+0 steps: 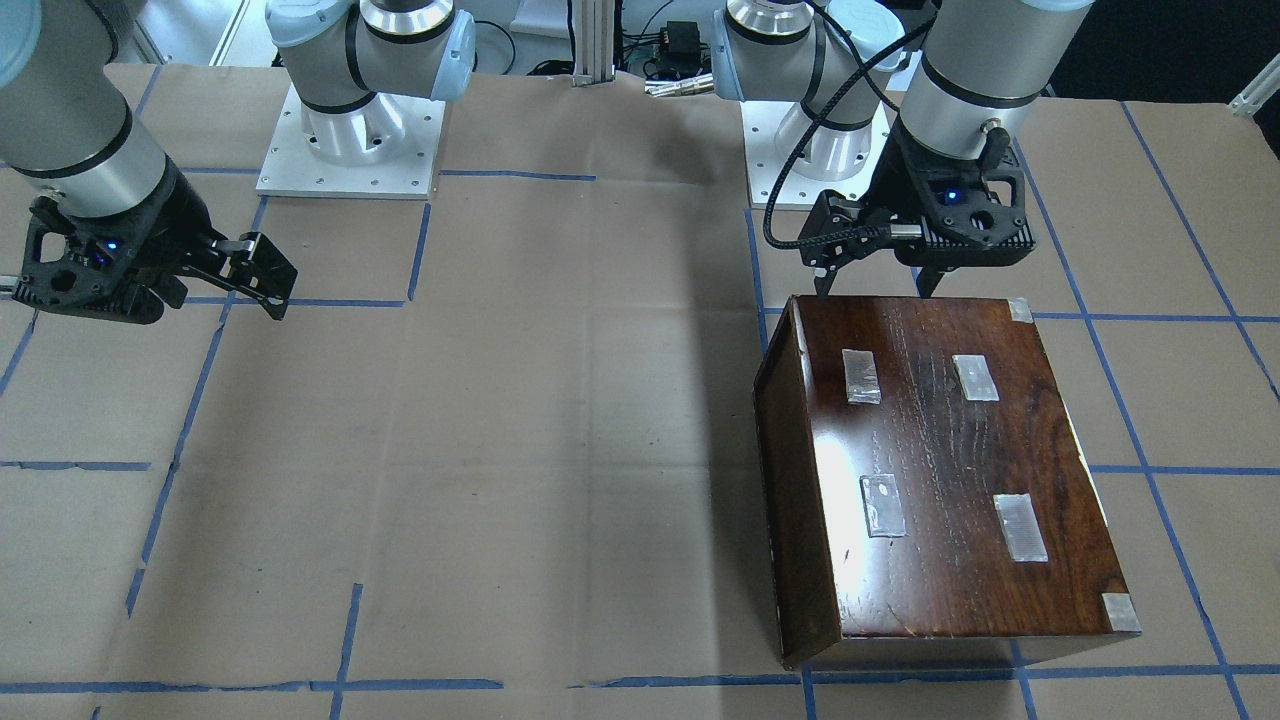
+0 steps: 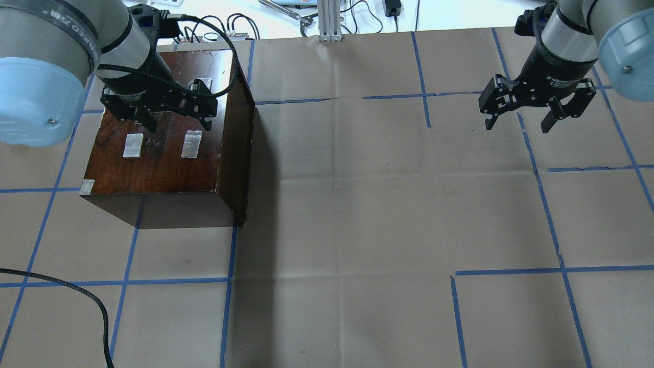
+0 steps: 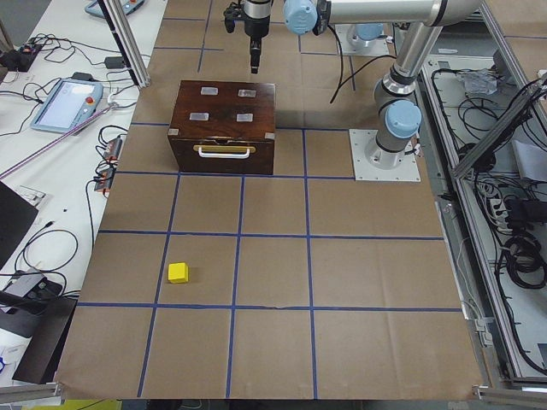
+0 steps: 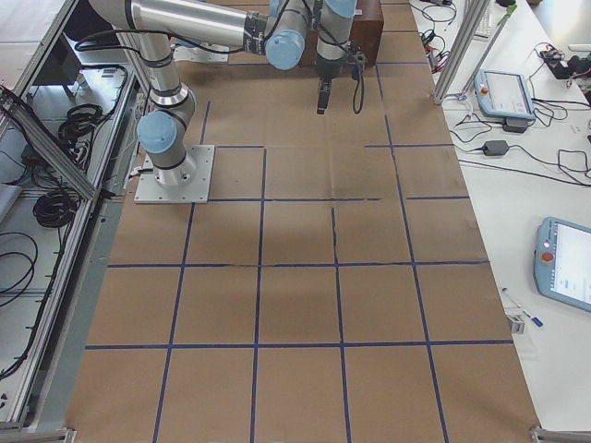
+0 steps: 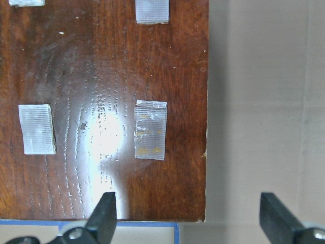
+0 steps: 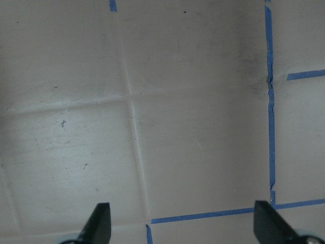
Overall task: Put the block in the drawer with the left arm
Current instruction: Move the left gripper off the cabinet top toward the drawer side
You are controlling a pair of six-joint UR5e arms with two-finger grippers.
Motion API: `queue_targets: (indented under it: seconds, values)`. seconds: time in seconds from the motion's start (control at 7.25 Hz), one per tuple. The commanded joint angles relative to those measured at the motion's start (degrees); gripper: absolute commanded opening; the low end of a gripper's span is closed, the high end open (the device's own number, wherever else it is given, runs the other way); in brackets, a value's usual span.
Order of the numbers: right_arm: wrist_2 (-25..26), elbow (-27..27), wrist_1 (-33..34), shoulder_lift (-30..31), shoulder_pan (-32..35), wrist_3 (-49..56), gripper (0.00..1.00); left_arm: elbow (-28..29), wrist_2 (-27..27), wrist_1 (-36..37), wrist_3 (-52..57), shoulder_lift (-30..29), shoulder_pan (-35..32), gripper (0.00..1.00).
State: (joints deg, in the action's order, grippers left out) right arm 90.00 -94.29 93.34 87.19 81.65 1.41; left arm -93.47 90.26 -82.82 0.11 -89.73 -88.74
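Note:
The yellow block lies on the brown paper well away from the dark-brown box, on its handle side; it shows only in the exterior left view. The drawer front with its pale handle sits flush in the box, and no pale tray shows. My left gripper hangs open and empty above the box top, near its edge on the robot's side. My right gripper is open and empty above bare paper on the far side of the table.
Strips of clear tape are stuck on the box top. A loose black cable hangs over the table's near left. Teach pendants and wires lie on side benches. An aluminium post stands at the far edge.

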Motion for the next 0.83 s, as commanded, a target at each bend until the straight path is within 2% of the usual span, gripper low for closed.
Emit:
queue_targets:
  seconds: [0.0,0.41,0.69]
  values:
    - [0.0,0.07,0.0,0.0,0.0,0.0,1.0,0.22,-1.05,-0.06,1.03,0.0,3.38,0.99]
    - [0.0,0.08,0.0,0.0,0.0,0.0,1.0,0.22,-1.32,-0.06,11.28,-0.26,12.5,0.99]
    - [0.0,0.07,0.0,0.0,0.0,0.0,1.0,0.22,-8.06,-0.23,19.72,-0.53,21.37,0.99]
